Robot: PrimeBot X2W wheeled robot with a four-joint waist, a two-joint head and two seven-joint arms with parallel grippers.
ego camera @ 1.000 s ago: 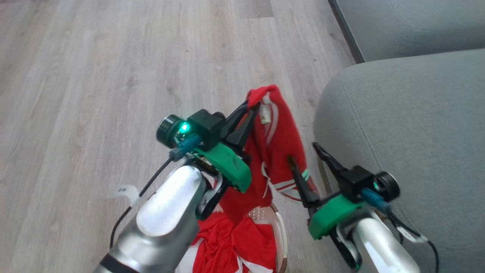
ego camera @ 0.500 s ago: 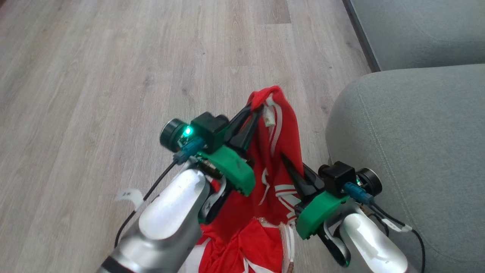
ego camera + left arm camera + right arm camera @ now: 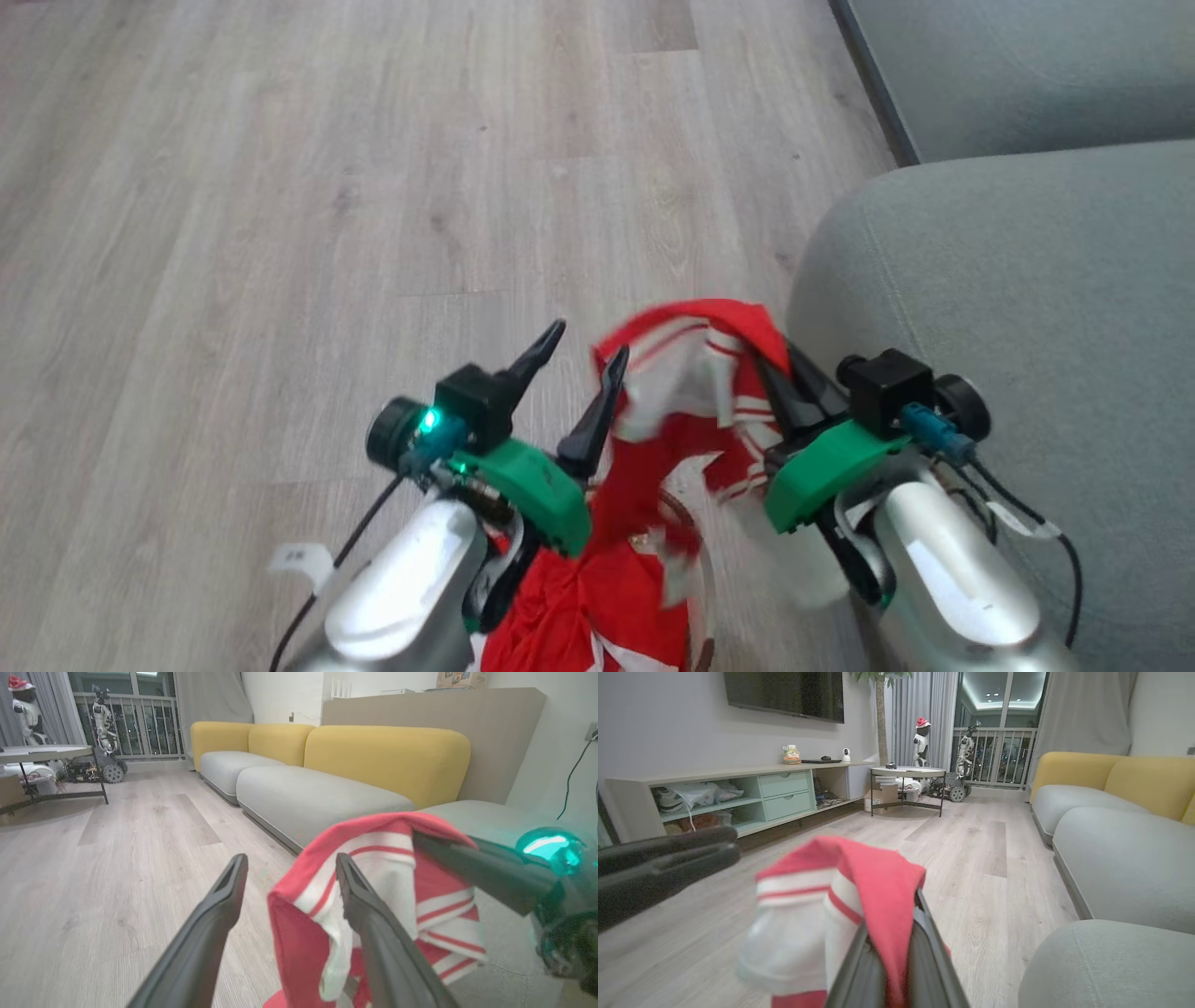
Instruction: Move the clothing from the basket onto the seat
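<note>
A red jersey with white striped trim (image 3: 691,373) hangs between my two grippers, part of the clothing. My right gripper (image 3: 789,369) is shut on its top edge, next to the seat (image 3: 1008,280), a grey-green cushion. In the right wrist view the red fabric (image 3: 859,868) is pinched in the right gripper (image 3: 892,924). My left gripper (image 3: 583,350) stands open just left of the jersey, its inner finger against the cloth (image 3: 299,942). More red clothing (image 3: 597,607) lies in the basket (image 3: 698,569) at the bottom edge, mostly hidden by my arms.
Pale wood floor (image 3: 327,233) stretches left and ahead. A second grey cushion (image 3: 1027,65) lies beyond the seat, with yellow backrests (image 3: 387,760) behind. Far off stand a low cabinet (image 3: 752,798) and a round table (image 3: 908,772).
My left gripper let go of the jersey, opened and dropped lower. My right gripper shut on the jersey and now carries its top, which sits lower and further right.
</note>
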